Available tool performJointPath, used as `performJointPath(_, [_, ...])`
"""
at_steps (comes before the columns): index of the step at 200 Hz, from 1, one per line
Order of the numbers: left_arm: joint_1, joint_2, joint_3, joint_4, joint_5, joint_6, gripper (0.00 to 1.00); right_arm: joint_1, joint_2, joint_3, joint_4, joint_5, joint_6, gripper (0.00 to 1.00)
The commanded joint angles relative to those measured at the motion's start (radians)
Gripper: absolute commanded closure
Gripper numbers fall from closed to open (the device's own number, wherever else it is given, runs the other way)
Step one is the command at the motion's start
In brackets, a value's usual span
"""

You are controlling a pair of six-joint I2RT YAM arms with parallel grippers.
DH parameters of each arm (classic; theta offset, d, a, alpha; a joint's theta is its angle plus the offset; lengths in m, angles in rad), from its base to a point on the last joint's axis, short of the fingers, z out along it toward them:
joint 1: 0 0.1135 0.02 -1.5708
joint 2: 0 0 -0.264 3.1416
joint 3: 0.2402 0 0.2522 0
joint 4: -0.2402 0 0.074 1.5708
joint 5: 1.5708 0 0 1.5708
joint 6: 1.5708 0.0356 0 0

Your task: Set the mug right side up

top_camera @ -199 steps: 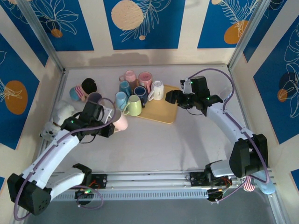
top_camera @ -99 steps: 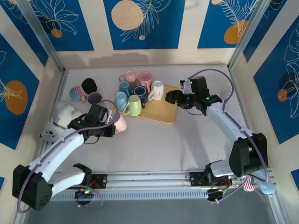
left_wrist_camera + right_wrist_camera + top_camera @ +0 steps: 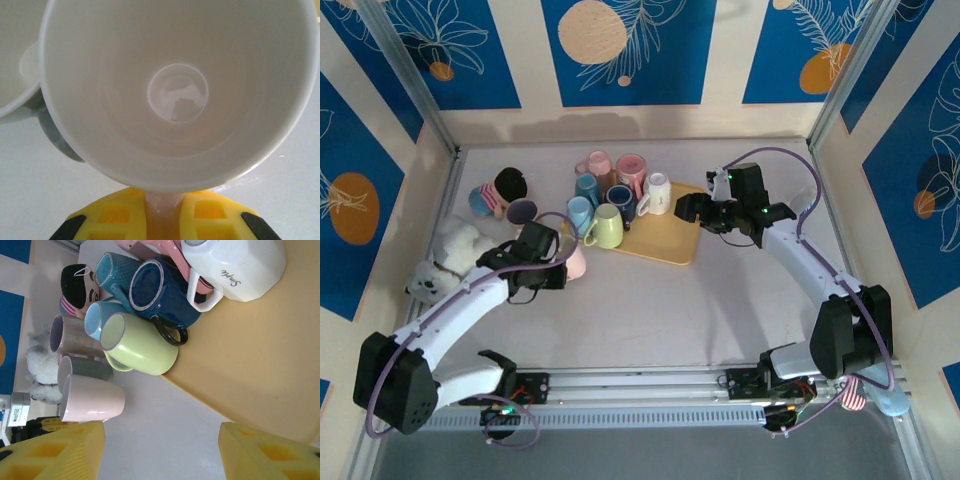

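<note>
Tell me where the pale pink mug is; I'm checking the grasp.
In the top view, the pale pink mug is left of centre on the table, pinched by the left pincer, just below-left of the green mug.

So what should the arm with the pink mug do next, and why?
Probably set the pink mug down and open the left gripper to let go. The gripper is shut on the handle, and the mug is about upright with its mouth facing up, so it's already right side up.
</note>
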Motion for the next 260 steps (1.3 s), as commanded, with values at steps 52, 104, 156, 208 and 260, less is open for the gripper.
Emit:
performJointPath(52, [-0.003,0.021,0.033,-0.012,-0.137,-0.04,1.0,-0.01,-0.006,-0.004,-0.014,-0.032,-0.002,0.38])
performJointPath(104, [-0.003,0.05,0.014,0.056,-0.097,0.006,1.0,-0.016,-0.017,-0.012,-0.02,-0.026,-0.007,0.38])
performJointPath(156, [-0.004,0.008,-0.027,0.115,-0.074,0.051,0.8,-0.022,-0.012,-0.012,-0.014,-0.033,-0.002,0.38])
performJointPath(208, [-0.004,0.003,-0.053,0.131,-0.065,0.071,0.76,-0.041,-0.012,-0.016,-0.004,-0.056,0.007,0.37])
performJointPath(260, [-0.002,-0.036,-0.077,0.129,-0.069,0.08,0.53,-0.043,-0.015,-0.029,-0.013,-0.049,0.001,0.37])
